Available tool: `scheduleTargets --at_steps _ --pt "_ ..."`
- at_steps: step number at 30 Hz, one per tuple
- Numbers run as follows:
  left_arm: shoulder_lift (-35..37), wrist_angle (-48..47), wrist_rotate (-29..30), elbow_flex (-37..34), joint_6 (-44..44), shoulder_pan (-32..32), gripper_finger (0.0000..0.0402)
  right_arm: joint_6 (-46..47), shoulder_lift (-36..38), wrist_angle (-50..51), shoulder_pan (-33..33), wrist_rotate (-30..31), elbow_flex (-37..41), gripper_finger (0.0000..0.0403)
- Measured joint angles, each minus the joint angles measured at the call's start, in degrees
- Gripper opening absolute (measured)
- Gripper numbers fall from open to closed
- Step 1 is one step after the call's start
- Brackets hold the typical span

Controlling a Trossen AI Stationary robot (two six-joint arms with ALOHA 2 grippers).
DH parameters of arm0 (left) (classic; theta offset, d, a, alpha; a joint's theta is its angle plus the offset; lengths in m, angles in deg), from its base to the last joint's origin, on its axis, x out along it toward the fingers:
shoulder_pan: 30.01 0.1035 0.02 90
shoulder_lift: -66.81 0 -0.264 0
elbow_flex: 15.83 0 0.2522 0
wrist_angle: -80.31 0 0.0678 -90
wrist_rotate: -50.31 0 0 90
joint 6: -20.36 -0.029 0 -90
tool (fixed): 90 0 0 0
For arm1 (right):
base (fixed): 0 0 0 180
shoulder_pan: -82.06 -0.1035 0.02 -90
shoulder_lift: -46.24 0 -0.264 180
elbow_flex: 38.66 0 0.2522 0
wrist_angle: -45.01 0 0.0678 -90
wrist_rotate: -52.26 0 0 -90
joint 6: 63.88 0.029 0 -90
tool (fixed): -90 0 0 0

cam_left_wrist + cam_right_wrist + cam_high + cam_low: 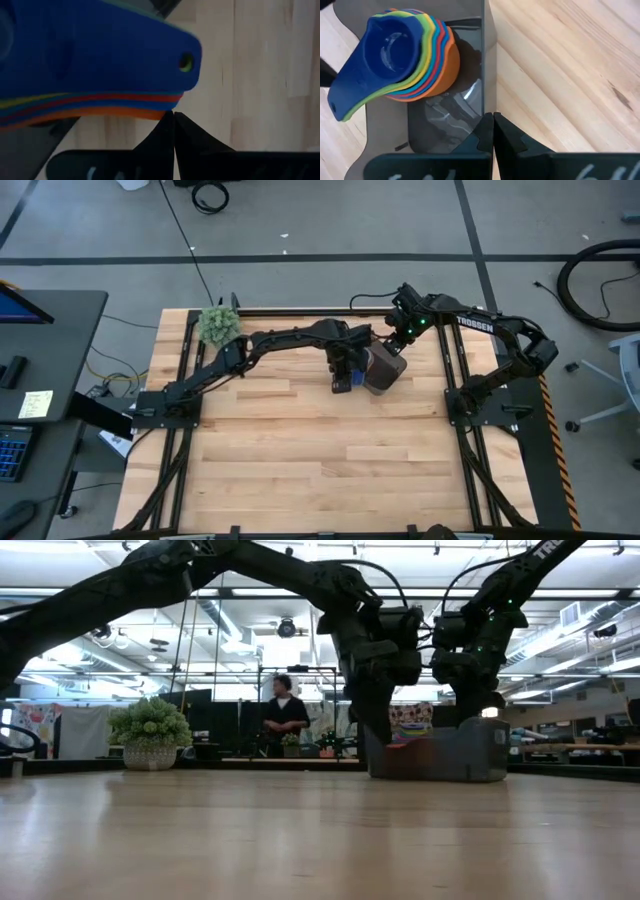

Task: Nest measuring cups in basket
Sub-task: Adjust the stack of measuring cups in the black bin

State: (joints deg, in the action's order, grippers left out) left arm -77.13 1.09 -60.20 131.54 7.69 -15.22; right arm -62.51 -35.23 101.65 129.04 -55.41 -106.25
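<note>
The measuring cups (405, 55), smooth round plastic bowls with flat handles, sit nested in one stack inside the dark grey, low-walled basket (470, 100) on the pale planked wooden bench (300, 460). The left tool (173, 125) hangs beside the handles, fingers together. The right tool (492, 125) grips the basket rim, fingers together too.
</note>
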Motion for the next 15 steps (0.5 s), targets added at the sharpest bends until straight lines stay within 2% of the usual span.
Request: scheduleTargets --at_steps 10,15 --pt "0.82 -2.58 0.05 -0.07 1.07 0.24 0.0 -0.04 0.0 -0.34 0.0 -0.44 0.0 0.0008" --pt "3.42 -5.71 2.5 -0.03 1.11 0.89 0.0 -0.04 0.0 -0.61 0.0 -0.46 0.0 0.0008"
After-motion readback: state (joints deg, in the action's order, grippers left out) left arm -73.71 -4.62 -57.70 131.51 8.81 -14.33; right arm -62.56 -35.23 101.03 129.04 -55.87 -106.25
